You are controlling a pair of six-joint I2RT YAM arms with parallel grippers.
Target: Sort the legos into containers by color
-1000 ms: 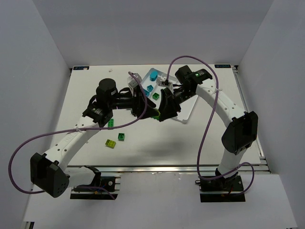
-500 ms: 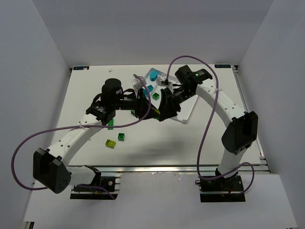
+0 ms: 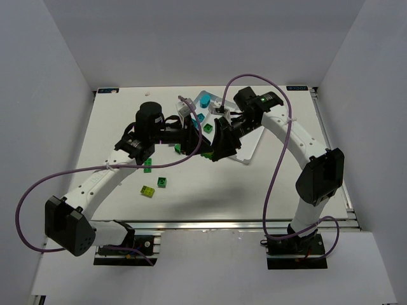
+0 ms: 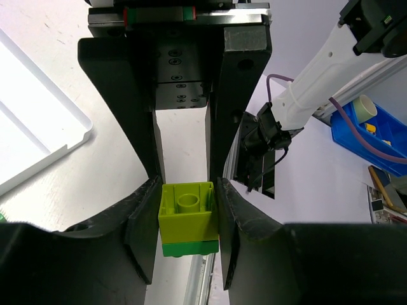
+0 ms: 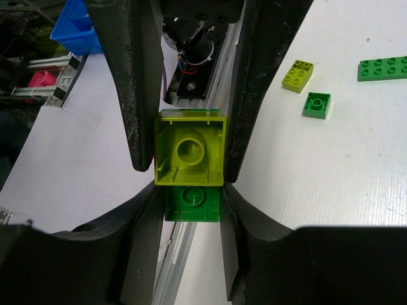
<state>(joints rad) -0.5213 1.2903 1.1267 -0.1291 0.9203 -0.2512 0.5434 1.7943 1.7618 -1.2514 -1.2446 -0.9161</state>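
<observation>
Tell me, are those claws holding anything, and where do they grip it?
The right claw and left claw each pinch the same yellow-green brick by its opposite sides; a green brick sits against it.

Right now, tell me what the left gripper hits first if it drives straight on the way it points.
The brick stack, yellow-green on green, sitting between the fingers of the left gripper. Right behind it, it seems, stands the right gripper, clamped on the same stack.
</observation>
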